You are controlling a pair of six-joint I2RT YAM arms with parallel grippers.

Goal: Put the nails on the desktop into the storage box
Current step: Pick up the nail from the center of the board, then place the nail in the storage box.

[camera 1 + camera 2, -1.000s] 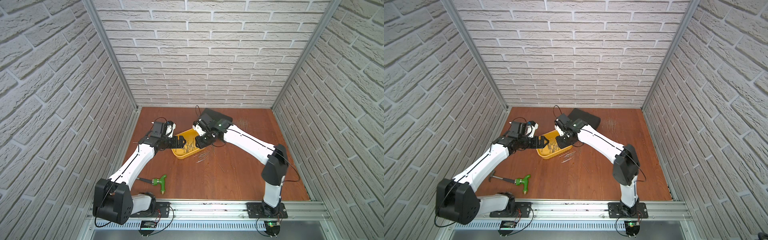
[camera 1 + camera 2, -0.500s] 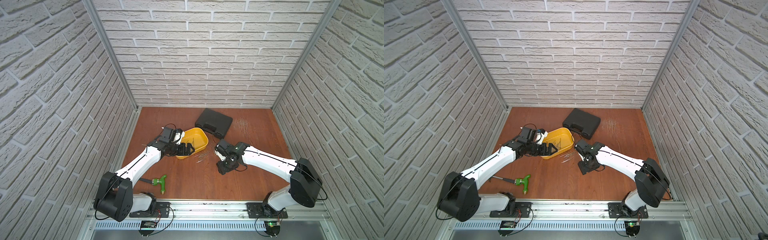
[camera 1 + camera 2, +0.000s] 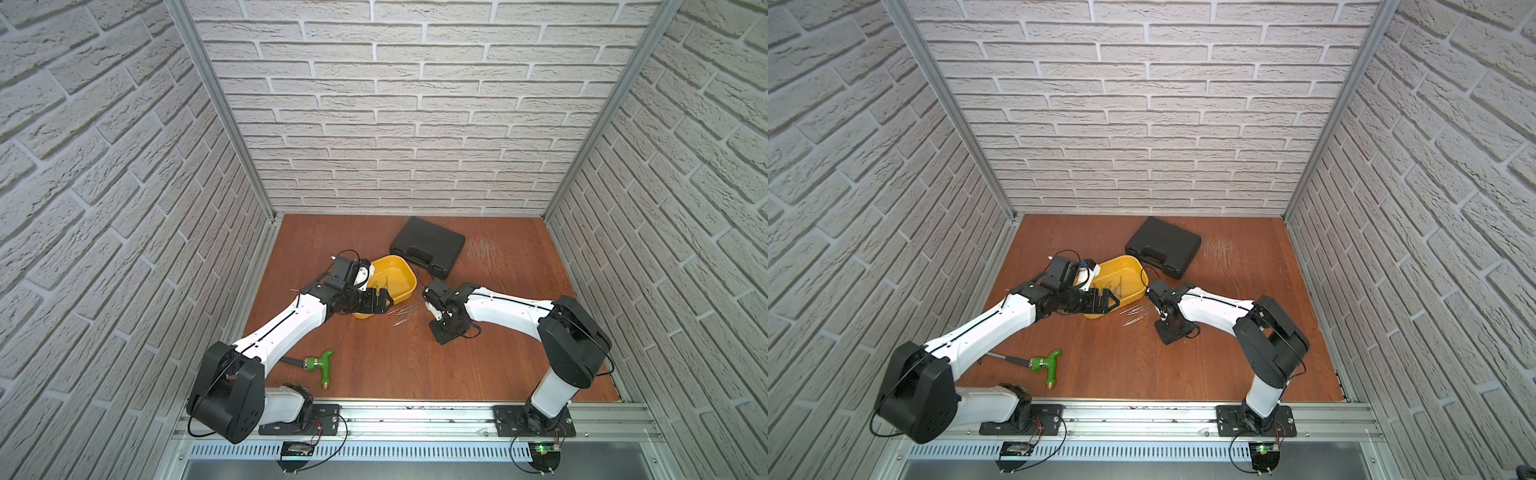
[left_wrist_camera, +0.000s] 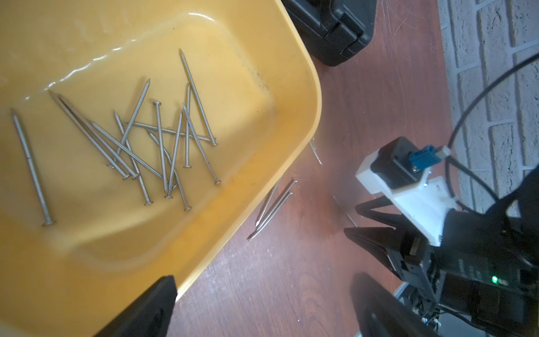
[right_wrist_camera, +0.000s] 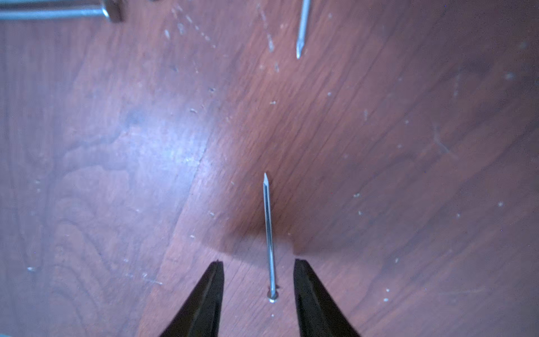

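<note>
At the right gripper (image 5: 259,262): spread partway, straddling a single nail (image 5: 269,233) flat on the desktop (image 5: 116,175), no contact visible on either side. Long axis in line with the fingers (image 5: 207,297), head back between the tips, point facing away. Good for a pinch across the shaft just ahead of the head, probably with no wrist turn. Further out, more loose nails (image 3: 405,313) in a small scatter just left of that gripper, lying just beside the near right side of the yellow storage box (image 3: 401,272). Box left and slightly far of the pick, so a short carry by the look of it. Inside already: a crossed pile of nails (image 4: 163,146). Left gripper (image 3: 384,300) spread wide at the box's near rim, pinching nothing; nearer the box, but right gripper nearer this nail. Hard smooth wood grain under thin steel: likely to skid or roll if nudged. Room: black case (image 3: 428,245) just far of the box, green-handled tool (image 3: 322,365) near left, brick-pattern walls on three sides.
</note>
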